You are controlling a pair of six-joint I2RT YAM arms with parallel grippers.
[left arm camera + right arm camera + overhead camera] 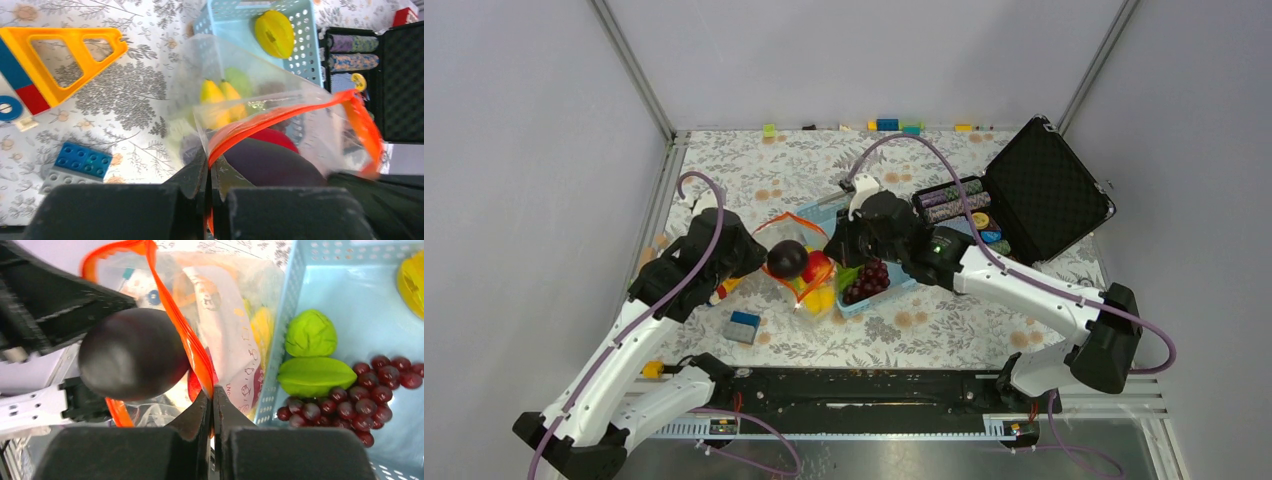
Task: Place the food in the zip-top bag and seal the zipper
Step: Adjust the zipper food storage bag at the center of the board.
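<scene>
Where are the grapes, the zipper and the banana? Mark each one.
grapes [360, 402], right wrist view, middle of the bunch.
zipper [186, 337], right wrist view, middle of the orange strip.
banana [213, 97], left wrist view, upper yellow body.

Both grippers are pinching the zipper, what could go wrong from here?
The dark round fruit sits at the mouth beside the zipper; sealing may jam on it or knock it out. Grapes and green pieces lie in the basket with left gripper and right gripper both busy; sealing could strand them.
</scene>
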